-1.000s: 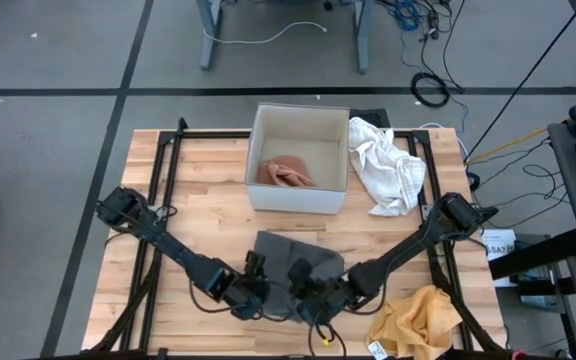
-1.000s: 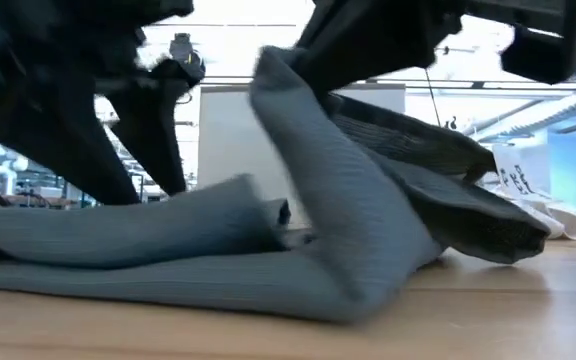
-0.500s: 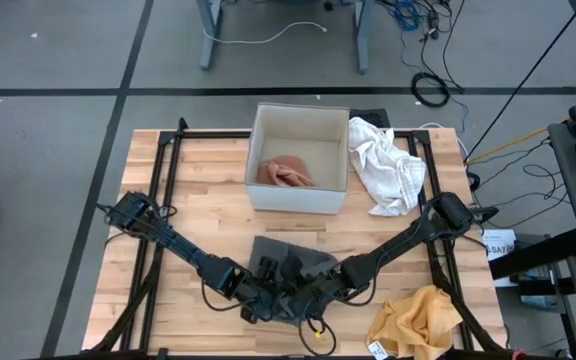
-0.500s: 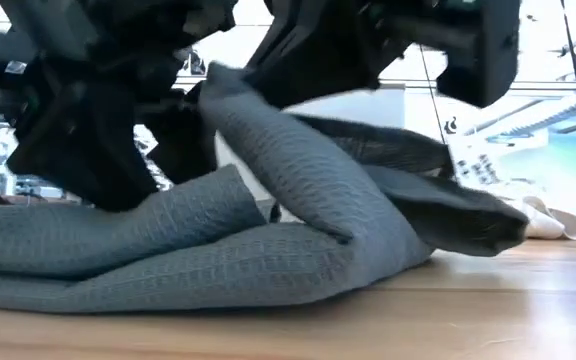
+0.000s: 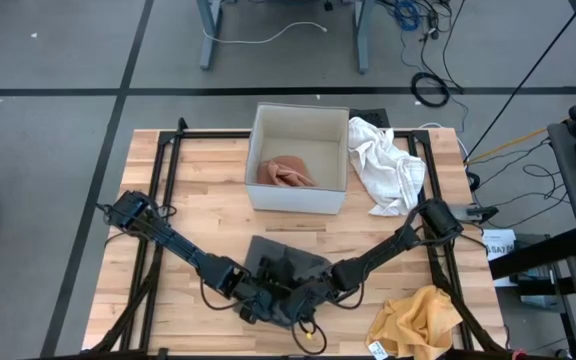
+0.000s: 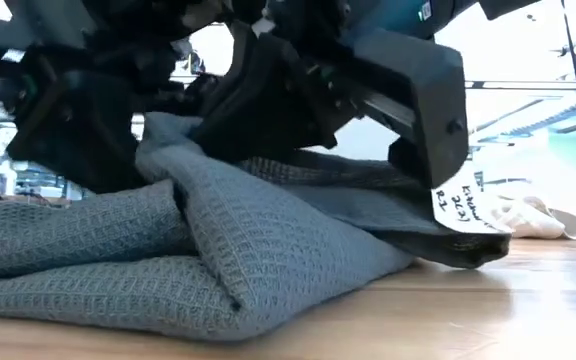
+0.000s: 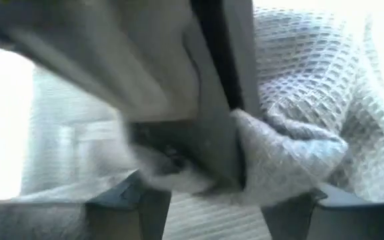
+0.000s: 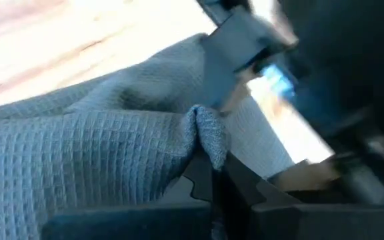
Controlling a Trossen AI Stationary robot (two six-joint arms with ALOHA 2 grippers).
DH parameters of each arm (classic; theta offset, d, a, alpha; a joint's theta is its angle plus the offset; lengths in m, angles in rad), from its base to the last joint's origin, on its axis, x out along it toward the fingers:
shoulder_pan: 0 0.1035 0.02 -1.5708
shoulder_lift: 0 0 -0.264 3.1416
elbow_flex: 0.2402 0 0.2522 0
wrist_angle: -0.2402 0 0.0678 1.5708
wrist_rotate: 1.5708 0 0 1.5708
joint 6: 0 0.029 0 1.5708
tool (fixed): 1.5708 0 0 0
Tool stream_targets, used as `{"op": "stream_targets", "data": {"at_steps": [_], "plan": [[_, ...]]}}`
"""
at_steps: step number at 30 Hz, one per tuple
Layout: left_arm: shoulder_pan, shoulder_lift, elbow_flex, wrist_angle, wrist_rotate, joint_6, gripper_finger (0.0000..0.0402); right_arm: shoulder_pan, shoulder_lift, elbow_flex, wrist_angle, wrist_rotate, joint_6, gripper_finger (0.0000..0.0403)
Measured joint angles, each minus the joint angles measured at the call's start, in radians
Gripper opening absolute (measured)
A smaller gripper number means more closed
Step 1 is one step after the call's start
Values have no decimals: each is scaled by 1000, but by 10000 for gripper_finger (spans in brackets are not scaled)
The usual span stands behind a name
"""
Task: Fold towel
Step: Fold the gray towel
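A grey waffle-weave towel (image 5: 286, 262) lies bunched near the table's front edge, part of it doubled over itself (image 6: 268, 260). My right gripper (image 5: 303, 298) is low over the towel's near part and shut on a bunch of it. My left gripper (image 5: 261, 305) is close beside it, on its left. Its fingers are open, with a hump of towel (image 7: 292, 153) between and ahead of them. In the low view both dark grippers crowd over the cloth and hide the place where the two meet. My right gripper pinches a small gathered fold of the towel's edge (image 8: 207, 133) between its two shut fingers (image 8: 202, 187), several layers by the look of it. The fingers slant down from the table's right. The held fold stands just above the rest of the towel, which lies on the table. My left gripper stands open at a towel hump; whether it touches the cloth I cannot tell.
A white box (image 5: 298, 200) holding a pinkish cloth (image 5: 286, 172) stands behind the towel. A white cloth (image 5: 388, 165) lies at the back right and a yellow cloth (image 5: 418, 315) at the front right. Black frame rails (image 5: 163, 200) run along the table's sides.
My right gripper has sunk and gone toward the table's left with its towel fold. The fold, held high a second ago, now sits low, and the carried part has folded over the lying part. The towel's bottom layer has stayed in place.
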Motion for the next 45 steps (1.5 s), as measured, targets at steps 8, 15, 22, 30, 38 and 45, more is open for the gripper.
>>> {"op": "stream_targets", "data": {"at_steps": [8, 15, 22, 30, 38, 45], "plan": [[-25, -117, 1, -236, -132, -115, 202, 4, -1, 1, -48, 19, 27, 0], [-43, -105, 1, -474, -88, -235, 202, 13, -1, 1, -70, 20, 31, 0], [-35, -105, -32, -514, 37, -301, 202, 20, -2, 1, -110, 16, 46, 0], [19, -110, -128, -320, 73, -258, 202, 34, -4, 0, -138, 16, 50, 0], [76, -105, -131, -214, 50, -146, 202, 63, -71, 0, -262, 68, 87, 0], [110, -103, -132, -91, 50, -75, 202, 70, -107, 0, -215, 24, 48, 0]]}}
